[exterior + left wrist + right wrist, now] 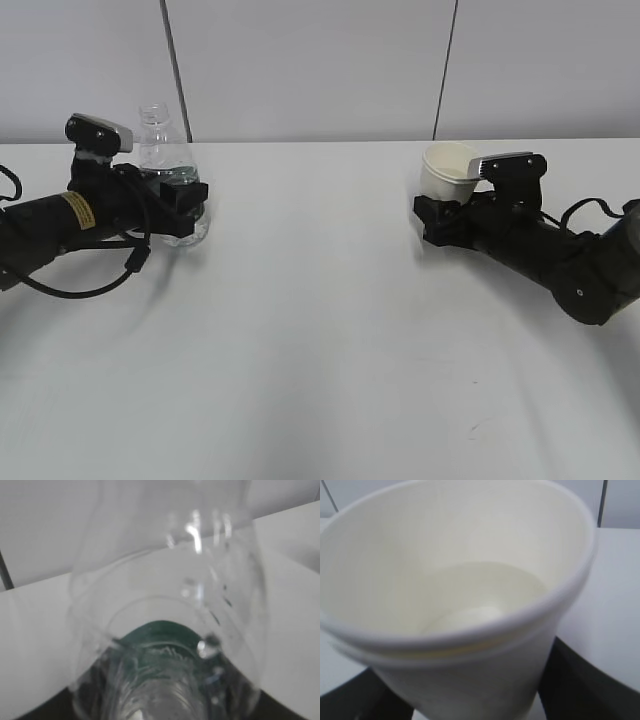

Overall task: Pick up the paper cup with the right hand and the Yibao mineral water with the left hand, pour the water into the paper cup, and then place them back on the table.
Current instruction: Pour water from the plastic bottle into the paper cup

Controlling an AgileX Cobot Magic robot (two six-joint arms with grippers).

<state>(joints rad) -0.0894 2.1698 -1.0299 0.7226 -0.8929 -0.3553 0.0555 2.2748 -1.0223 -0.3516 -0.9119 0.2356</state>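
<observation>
Water in paper cup (485, 600): R wrist only.

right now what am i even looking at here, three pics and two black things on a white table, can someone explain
The two black things are robot arms, each ending in a gripper, a clamp with two fingers. The wide picture is taken from in front of the table. The other two come from small cameras mounted on the arms' wrists, which is why they look so close up.

The left gripper is around a clear plastic water bottle with a green label and no cap; the left wrist view looks straight through that bottle. The right gripper is around an off-white paper cup, tilted slightly; the right wrist view looks into the cup, which seems to hold some liquid. Nothing else lies on the table.
</observation>
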